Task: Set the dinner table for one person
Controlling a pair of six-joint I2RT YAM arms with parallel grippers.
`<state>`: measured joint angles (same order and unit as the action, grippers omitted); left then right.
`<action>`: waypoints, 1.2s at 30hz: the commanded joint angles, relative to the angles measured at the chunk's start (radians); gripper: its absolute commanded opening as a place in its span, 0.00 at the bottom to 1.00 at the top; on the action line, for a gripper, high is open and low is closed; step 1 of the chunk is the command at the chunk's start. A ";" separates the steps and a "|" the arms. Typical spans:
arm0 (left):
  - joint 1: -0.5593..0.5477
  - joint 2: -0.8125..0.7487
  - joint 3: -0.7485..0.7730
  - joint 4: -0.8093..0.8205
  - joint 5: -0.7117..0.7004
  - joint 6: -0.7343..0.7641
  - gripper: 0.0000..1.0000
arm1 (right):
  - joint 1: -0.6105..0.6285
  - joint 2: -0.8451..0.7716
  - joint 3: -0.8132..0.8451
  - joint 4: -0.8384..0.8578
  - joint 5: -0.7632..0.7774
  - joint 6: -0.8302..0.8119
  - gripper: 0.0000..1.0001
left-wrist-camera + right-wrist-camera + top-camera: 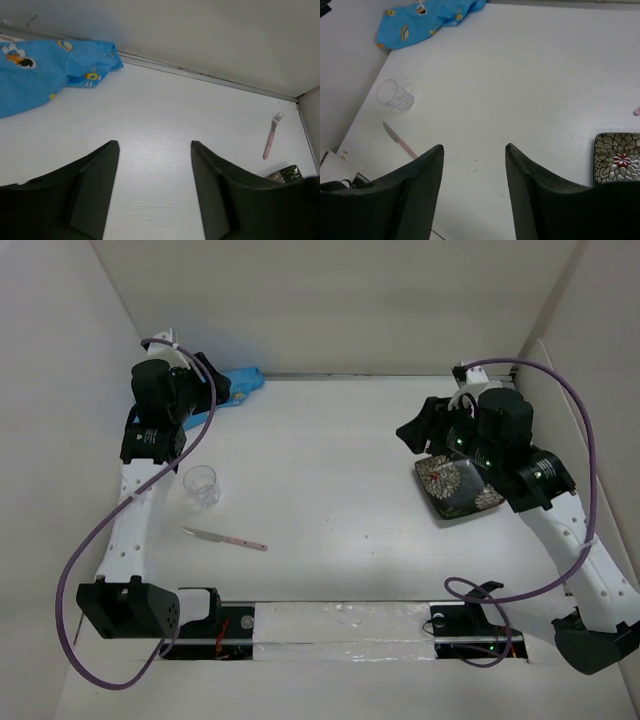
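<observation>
**Desk:** What does the left end effector (154, 144) look like on your feed?

**Operator:** Released. In my left wrist view its two dark fingers (95, 175) stand wide apart with only bare white bench (165, 105) between them. A crumpled blue cartoon-print placemat (40, 70) lies in the upper left of that frame, against the far wall. A pink-handled fork (270, 136) lies at the right edge, tines toward the wall.

**Desk:** And the right end effector (474, 146)?

**Operator:** It's spread open too, and I see nothing in its grip. Past its fingers, the right wrist view shows a clear glass (394, 95) standing upright at the left. A knife (400, 142) with a pink handle lies just below the glass. A dark square plate (619, 159) with a flower pattern sits at the lower right.

**Desk:** Where does the bench sit overall?

**Operator:** In the top view it fills the middle of the frame, from the arm bases at the bottom up to the wall. The glass and knife are at the left, near the left arm. The plate is at the right, partly under the right arm. The placemat is bunched in the upper left corner, beside the left wrist. The items are not all well apart from one another.
</observation>
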<state>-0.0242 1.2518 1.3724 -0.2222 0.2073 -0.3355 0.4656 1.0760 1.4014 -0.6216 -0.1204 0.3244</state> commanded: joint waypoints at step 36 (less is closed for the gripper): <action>0.141 0.980 0.705 -0.125 -0.436 -0.249 0.73 | -0.008 0.142 -0.068 0.074 -0.104 0.019 0.00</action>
<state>0.1204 2.2303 2.0129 -0.4072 -0.2180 -0.5526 0.4587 1.1961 1.2858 -0.5694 -0.2111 0.3466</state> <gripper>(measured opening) 0.729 0.010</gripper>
